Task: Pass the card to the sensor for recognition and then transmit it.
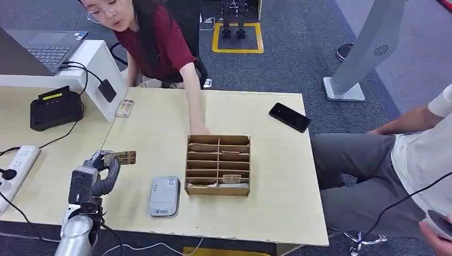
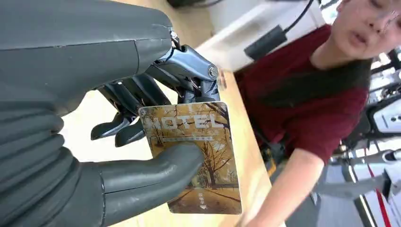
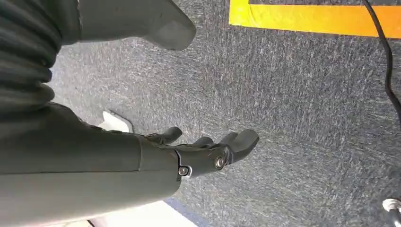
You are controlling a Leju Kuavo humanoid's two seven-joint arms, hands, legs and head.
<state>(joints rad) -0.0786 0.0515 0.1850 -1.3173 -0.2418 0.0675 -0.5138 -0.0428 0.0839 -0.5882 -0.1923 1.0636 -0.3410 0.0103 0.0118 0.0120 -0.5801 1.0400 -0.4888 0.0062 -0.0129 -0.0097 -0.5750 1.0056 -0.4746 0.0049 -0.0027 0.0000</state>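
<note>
left hand [image 1: 101, 173]: raised, pinching card [image 1: 123, 157] | right hand [image 3: 208, 151]: hanging, fingers apart

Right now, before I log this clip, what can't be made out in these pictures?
- Card: its middle lies under the left robot hand's thumb in the left wrist view; small print unreadable.
- Grey sensor: label too small in the head view.
- Cardboard organizer: slot contents mostly unclear.
- Seated person: cut off by the head view's right edge.

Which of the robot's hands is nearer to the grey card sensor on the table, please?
The left hand, holding the card, is above the table just left of the grey sensor. The right hand hangs over the carpet floor.
</note>
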